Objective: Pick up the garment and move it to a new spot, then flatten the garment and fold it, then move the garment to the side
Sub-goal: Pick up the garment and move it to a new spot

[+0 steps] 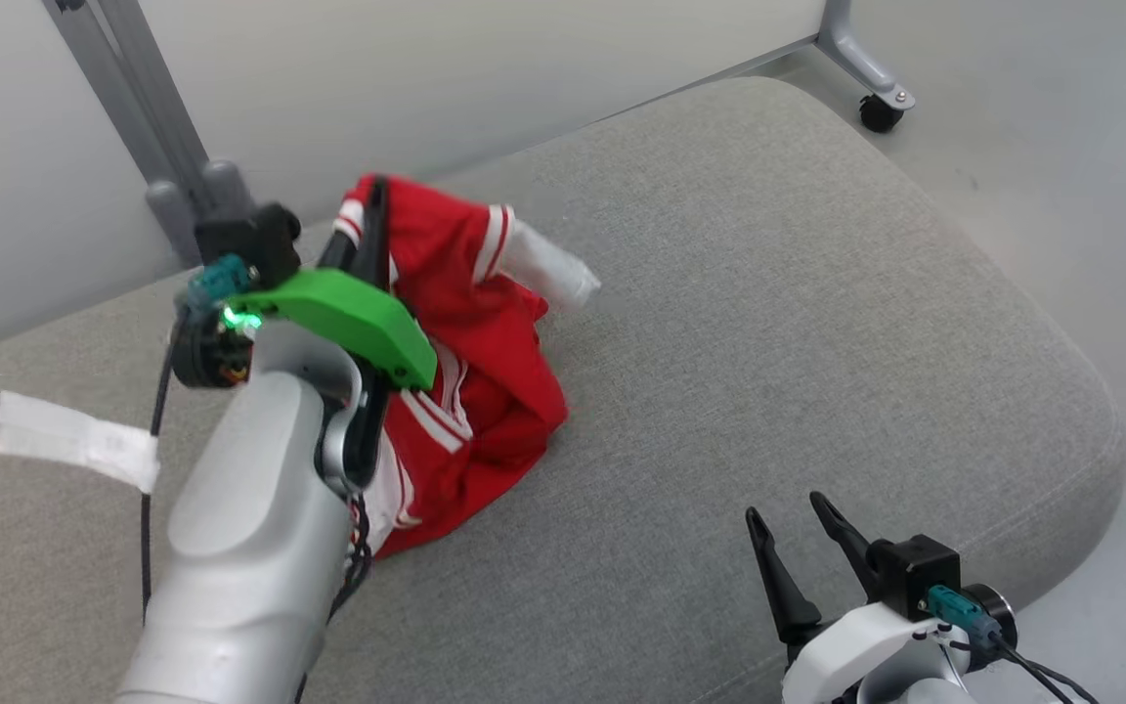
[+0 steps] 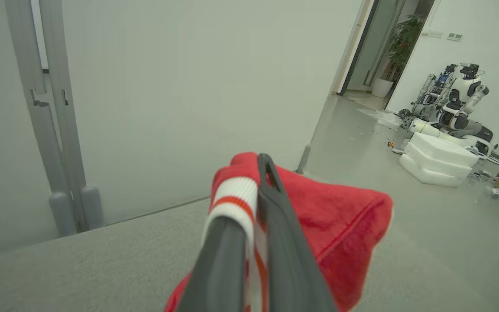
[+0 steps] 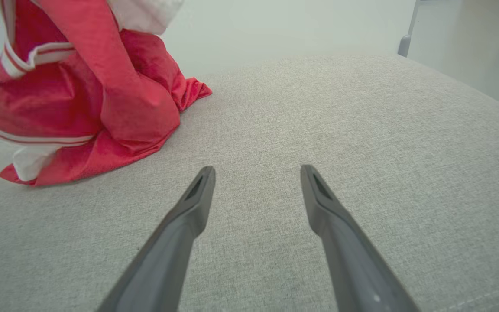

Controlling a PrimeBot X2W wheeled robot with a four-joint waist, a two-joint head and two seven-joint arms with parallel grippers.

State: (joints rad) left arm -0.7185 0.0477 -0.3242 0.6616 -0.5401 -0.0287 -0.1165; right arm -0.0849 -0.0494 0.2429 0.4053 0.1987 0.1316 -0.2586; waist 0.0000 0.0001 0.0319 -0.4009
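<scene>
The garment is red with white striped trim and a white sleeve. It hangs bunched from my left gripper, its lower part resting on the grey cushion. My left gripper is shut on the garment at a white and red ribbed edge. My right gripper stands open low at the front right of the cushion, nothing between its fingers. In the right wrist view the garment rises at the upper left, well apart from my right gripper.
A white strip of tape is stuck to the black cable of my left arm. Grey frame legs stand behind the cushion, and a caster at the back right. Across the floor sit white foam blocks and another robot.
</scene>
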